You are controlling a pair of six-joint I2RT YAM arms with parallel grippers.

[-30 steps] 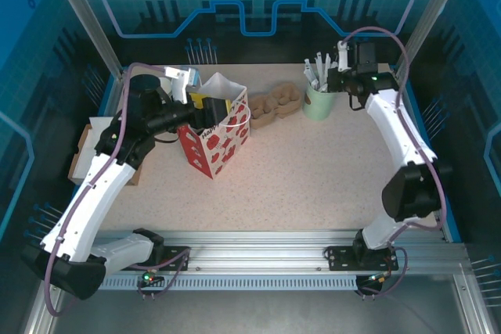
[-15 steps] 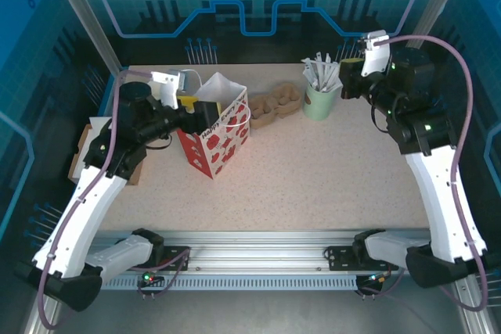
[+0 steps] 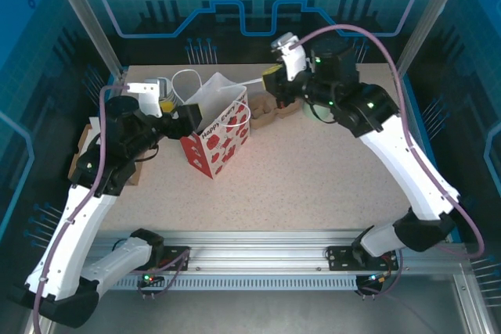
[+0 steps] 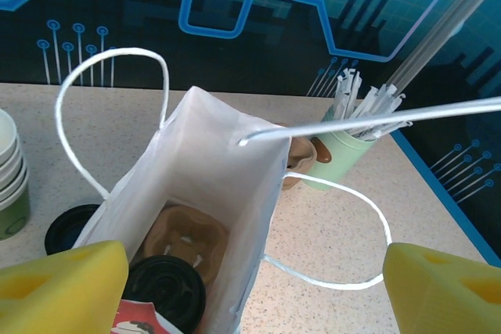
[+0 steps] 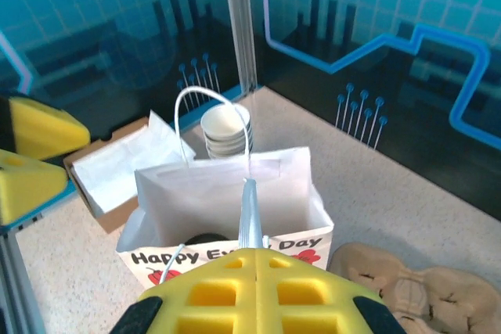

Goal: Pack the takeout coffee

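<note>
The takeout coffee (image 4: 163, 293) stands inside the red-and-white bag (image 3: 216, 135), its black lid showing beside a brown cup carrier (image 4: 188, 238); the lid (image 5: 205, 238) also peeks out in the right wrist view. My left gripper (image 3: 178, 111) is open at the bag's left side, its yellow pads (image 4: 66, 281) spread wide around the bag (image 4: 205, 163). My right gripper (image 3: 272, 77) is shut on a thin white stick (image 5: 249, 213), held over the bag's (image 5: 235, 185) mouth. The stick (image 4: 368, 119) reaches the bag's rim.
A mint-green cup of white sticks (image 4: 344, 146) stands to the right of the bag. A stack of white cups (image 5: 225, 129) and a loose black lid (image 4: 69, 226) sit at the far left. Brown carriers (image 5: 407, 287) lie right of the bag, and a cardboard box of papers (image 5: 117, 168) lies left.
My right arm has swung left from the mint-green cup to the bag, carrying a white stick. My left gripper has drawn back a little to the left, still open.
</note>
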